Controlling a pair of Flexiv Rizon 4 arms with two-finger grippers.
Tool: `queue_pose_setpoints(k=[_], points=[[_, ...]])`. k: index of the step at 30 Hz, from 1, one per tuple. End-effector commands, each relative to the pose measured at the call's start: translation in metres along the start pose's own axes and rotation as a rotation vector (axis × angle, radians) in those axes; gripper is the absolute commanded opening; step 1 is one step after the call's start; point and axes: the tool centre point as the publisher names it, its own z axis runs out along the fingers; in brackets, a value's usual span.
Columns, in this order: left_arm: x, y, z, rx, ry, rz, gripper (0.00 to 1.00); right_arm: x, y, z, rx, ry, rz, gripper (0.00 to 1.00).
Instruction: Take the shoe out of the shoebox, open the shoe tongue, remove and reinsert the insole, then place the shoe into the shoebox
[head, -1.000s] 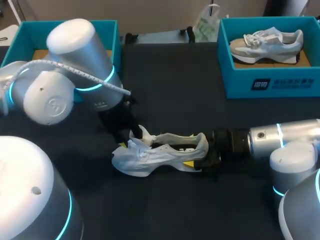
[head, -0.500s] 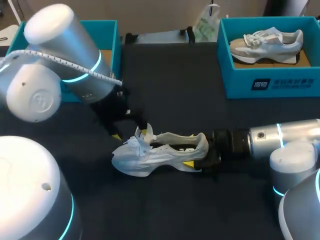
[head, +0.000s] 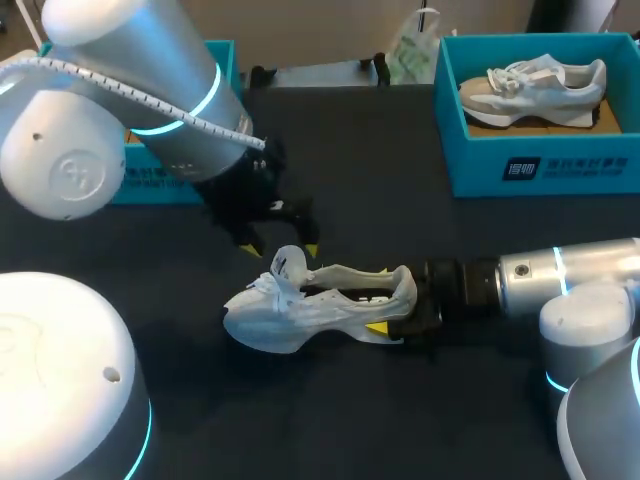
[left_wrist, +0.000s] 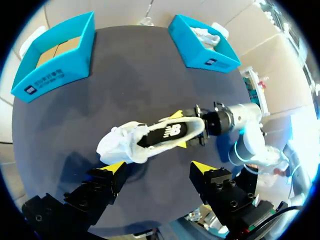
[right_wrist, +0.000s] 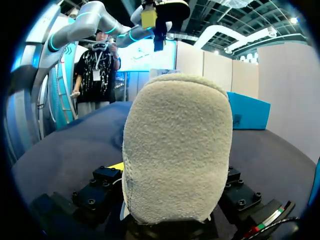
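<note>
A white shoe stands upright on the dark table, toe toward my left arm. Its dark insole shows inside the opening. My right gripper is shut on the heel, a yellow tip on either side; the heel fills the right wrist view. Above the tongue hangs my left gripper, open and clear of the shoe, with nothing between its fingers. From the left wrist view the shoe lies just ahead of the left gripper.
An open teal shoebox stands at the back left, largely hidden by my left arm in the head view. At the back right, a second teal box holds another shoe. A plastic bag lies at the far edge.
My left gripper has opened, let go of the shoe's front and risen back and to the right. The shoe's toe stayed in place. The right arm has not moved.
</note>
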Motion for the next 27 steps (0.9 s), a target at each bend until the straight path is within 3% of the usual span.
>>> queue_pose_setpoints(k=[1, 6, 8, 9, 10, 12, 13, 14, 19, 21, 27], points=[[0.015, -0.007, -0.015, -0.048, -0.024, 0.035, 0.84, 0.000, 0.002, 0.000, 0.006, 0.000, 0.001, 0.00], [0.027, -0.010, -0.023, -0.086, -0.038, 0.138, 0.84, 0.000, 0.002, 0.000, 0.006, 0.000, 0.001, 0.00], [0.030, -0.012, -0.024, -0.104, -0.032, 0.183, 0.76, 0.000, 0.002, 0.000, 0.006, 0.000, 0.001, 0.00], [0.031, -0.013, -0.024, -0.098, -0.035, 0.213, 0.66, 0.000, 0.002, 0.000, 0.006, 0.000, 0.001, 0.00], [0.032, -0.014, -0.023, -0.098, -0.035, 0.248, 0.46, 0.000, 0.002, 0.000, 0.006, 0.000, 0.001, 0.00], [0.035, -0.015, -0.020, -0.110, -0.046, 0.354, 0.33, 0.000, 0.002, 0.000, 0.006, 0.000, 0.001, 0.00], [0.036, -0.015, -0.017, -0.125, -0.067, 0.403, 0.13, 0.000, 0.002, 0.000, 0.006, 0.000, 0.001, 0.00], [0.038, -0.015, -0.014, -0.130, -0.085, 0.455, 0.00, 0.000, 0.002, 0.000, 0.006, 0.000, 0.001, 0.00], [0.043, -0.023, -0.005, -0.195, -0.039, 0.687, 0.00, 0.000, 0.002, 0.000, 0.006, 0.000, 0.001, 0.00], [0.048, -0.038, -0.002, -0.260, 0.021, 0.682, 0.00, 0.000, 0.002, 0.000, 0.006, 0.000, 0.001, 0.00], [0.048, -0.038, -0.002, -0.260, 0.021, 0.682, 0.00, 0.000, 0.002, 0.000, 0.006, 0.000, 0.001, 0.00]])
